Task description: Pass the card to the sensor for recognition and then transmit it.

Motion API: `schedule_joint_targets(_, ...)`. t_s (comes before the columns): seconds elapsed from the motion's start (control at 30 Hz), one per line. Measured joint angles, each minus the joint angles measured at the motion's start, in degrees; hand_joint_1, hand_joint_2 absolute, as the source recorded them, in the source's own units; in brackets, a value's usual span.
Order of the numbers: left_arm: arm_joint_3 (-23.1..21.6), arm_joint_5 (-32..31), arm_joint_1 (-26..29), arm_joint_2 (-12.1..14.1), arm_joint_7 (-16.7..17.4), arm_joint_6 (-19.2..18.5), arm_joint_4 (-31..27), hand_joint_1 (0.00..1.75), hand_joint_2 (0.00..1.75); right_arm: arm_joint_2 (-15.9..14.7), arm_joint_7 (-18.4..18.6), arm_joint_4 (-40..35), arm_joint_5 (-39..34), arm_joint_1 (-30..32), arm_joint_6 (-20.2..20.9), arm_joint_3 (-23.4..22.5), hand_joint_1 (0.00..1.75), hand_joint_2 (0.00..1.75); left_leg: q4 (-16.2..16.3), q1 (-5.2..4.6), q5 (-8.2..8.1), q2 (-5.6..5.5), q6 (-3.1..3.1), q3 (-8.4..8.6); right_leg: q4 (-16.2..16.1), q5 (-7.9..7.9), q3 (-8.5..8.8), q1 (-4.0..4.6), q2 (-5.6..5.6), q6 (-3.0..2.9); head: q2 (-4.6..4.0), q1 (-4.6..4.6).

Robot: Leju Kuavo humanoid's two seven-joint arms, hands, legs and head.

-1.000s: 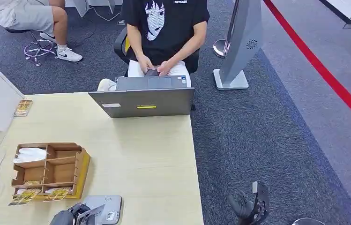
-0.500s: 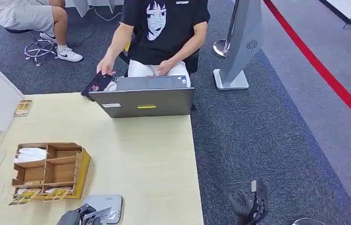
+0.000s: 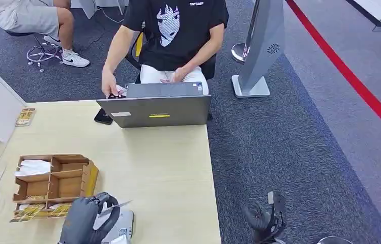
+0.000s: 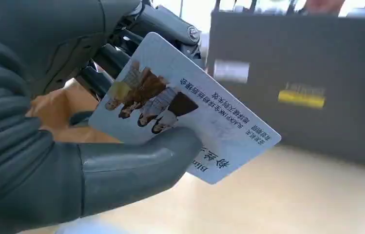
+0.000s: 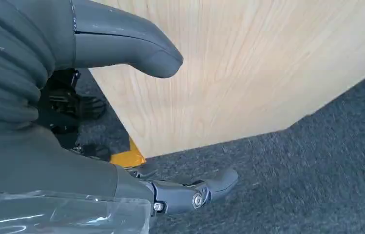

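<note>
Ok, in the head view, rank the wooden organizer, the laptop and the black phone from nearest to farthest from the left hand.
From the left hand:
1. Wooden organizer, just beyond it, slightly left.
2. Laptop, at the table's far edge.
3. Black phone, beside the laptop's left end; too close to call against the laptop.

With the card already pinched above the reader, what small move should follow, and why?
Probably lift the left robot hand a little so the pale blue printed card comes away from the grey sensor pad and can be handed to the seated person. The thumb and fingers grip the card, which sits tilted just above the pad, near the wooden divided box.
</note>
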Motion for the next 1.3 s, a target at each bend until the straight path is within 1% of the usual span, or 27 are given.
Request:
schedule_joint_targets(0.07,4.44,-2.01,-1.90,-1.57,-1.67,-0.73,-0.46,1.75,1.75,0.00,-0.22,1.14,0.00,-0.57,0.40,0.30,0.00,1.75,0.00,0.00,0.04,-0.03,-0.04,0.01,0.02,0.01,0.00,0.00,-0.01,0.00,0.00,0.00)
schedule_joint_targets(0.13,7.49,-3.40,-4.15,-2.44,-2.24,-0.66,-0.68,1.75,1.75,0.00,-0.59,2.10,0.02,-1.02,0.77,0.52,0.00,1.75,0.00,0.01,0.06,-0.04,-0.03,0.01,0.04,0.01,-0.01,0.01,-0.02,0.00,0.00,0.00)
schedule_joint_targets(0.27,13.12,-4.62,-9.88,-3.10,-1.78,-0.66,-0.61,1.75,1.75,0.07,-0.72,3.94,0.15,-1.95,1.18,1.20,0.00,1.75,0.00,0.03,0.10,-0.07,-0.08,0.00,0.10,0.01,-0.01,0.03,-0.03,0.00,0.00,0.00)
schedule_joint_targets(0.37,16.01,-5.21,-13.67,-3.17,-1.03,-0.84,0.43,1.75,1.75,0.11,-0.76,4.86,0.20,-2.43,1.47,1.38,0.00,1.75,0.00,0.03,0.10,-0.06,-0.09,0.00,0.11,0.01,-0.01,0.03,-0.02,0.00,0.00,0.00)
schedule_joint_targets(0.47,18.22,-5.28,-16.11,-3.17,-0.58,-0.90,2.14,1.75,1.75,0.11,-0.79,5.51,0.63,-2.68,1.73,1.60,0.00,1.75,0.00,0.02,0.10,-0.05,-0.09,0.00,0.11,0.01,-0.02,0.03,-0.01,0.00,0.00,0.02)
schedule_joint_targets(0.63,20.52,-4.49,-19.33,-3.41,2.55,-1.93,6.78,1.75,1.75,0.11,-0.79,6.60,0.94,-3.35,2.21,1.64,0.00,1.75,0.00,0.02,0.10,-0.05,-0.09,0.00,0.11,0.01,-0.03,0.02,0.00,0.00,0.00,0.00)
schedule_joint_targets(0.73,21.98,-3.70,-20.34,-3.54,3.03,-1.91,9.31,1.75,1.75,0.11,-0.79,7.06,0.98,-3.58,2.23,1.64,0.00,1.75,0.00,0.02,0.10,-0.05,-0.09,0.00,0.11,0.01,-0.03,0.02,0.01,-0.01,0.00,0.00)
schedule_joint_targets(0.93,23.73,-0.99,-20.58,-4.06,2.53,-1.67,12.17,1.75,1.75,0.11,-0.79,7.72,1.01,-3.89,2.54,1.64,0.00,1.75,0.00,0.02,0.10,-0.05,-0.09,-0.01,0.11,0.01,-0.03,0.02,0.00,0.00,0.00,0.00)
schedule_joint_targets(1.03,24.14,-0.86,-20.57,-4.28,2.00,-1.45,12.98,1.75,1.75,0.11,-0.79,7.92,1.03,-3.94,2.74,1.64,0.00,1.75,0.00,0.02,0.10,-0.05,-0.08,-0.02,0.11,0.01,-0.03,0.02,0.00,0.00,0.00,0.00)
schedule_joint_targets(1.3,24.49,-0.86,-20.56,-4.58,1.92,-1.23,14.14,1.75,1.75,0.11,-0.79,8.18,1.03,-3.94,2.91,1.64,0.00,1.75,0.00,0.02,0.10,-0.05,-0.09,-0.02,0.11,0.01,-0.02,0.02,-0.01,0.00,0.00,0.00)
